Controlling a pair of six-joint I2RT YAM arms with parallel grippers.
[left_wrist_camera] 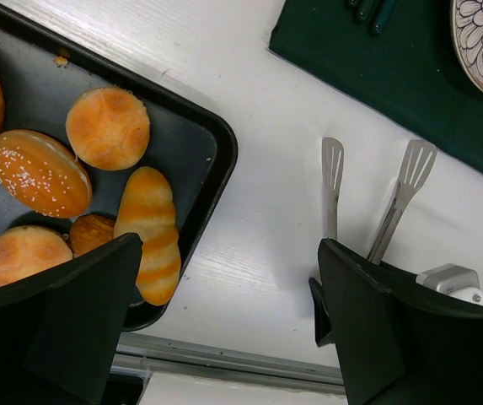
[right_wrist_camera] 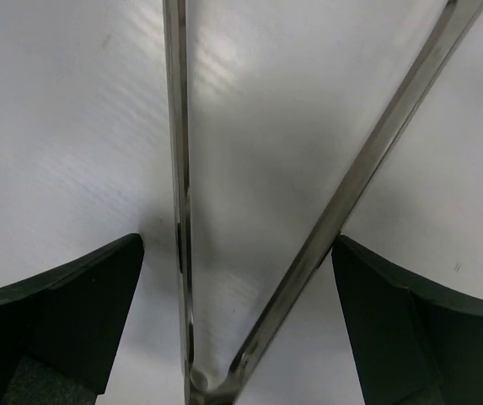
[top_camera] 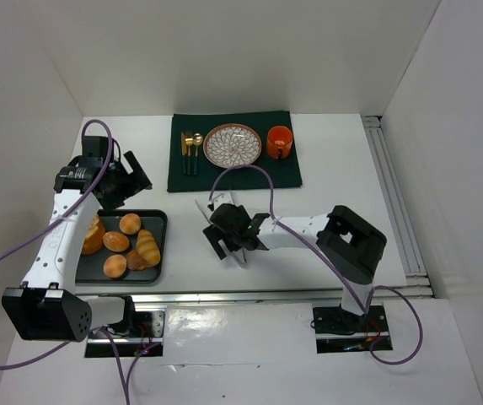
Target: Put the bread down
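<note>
The bread lies on a dark tray (top_camera: 158, 221) at the left: round buns (top_camera: 130, 224), a ridged roll (top_camera: 148, 247) and a larger loaf (top_camera: 93, 236). The left wrist view shows a round bun (left_wrist_camera: 108, 128), a seeded oval piece (left_wrist_camera: 40, 173) and the ridged roll (left_wrist_camera: 151, 232). My left gripper (top_camera: 125, 181) is open and empty above the tray's far right corner. It also shows in the left wrist view (left_wrist_camera: 233, 321). Metal tongs (top_camera: 201, 206) lie on the table. My right gripper (top_camera: 231, 234) is open, its fingers either side of the tongs' arms (right_wrist_camera: 178, 169) near the hinge.
A dark green mat (top_camera: 224, 175) at the back holds a patterned plate (top_camera: 233, 145), an orange cup (top_camera: 279, 142) and gold cutlery (top_camera: 190, 152). A metal rail (top_camera: 397, 202) runs along the table's right side. White walls enclose the table.
</note>
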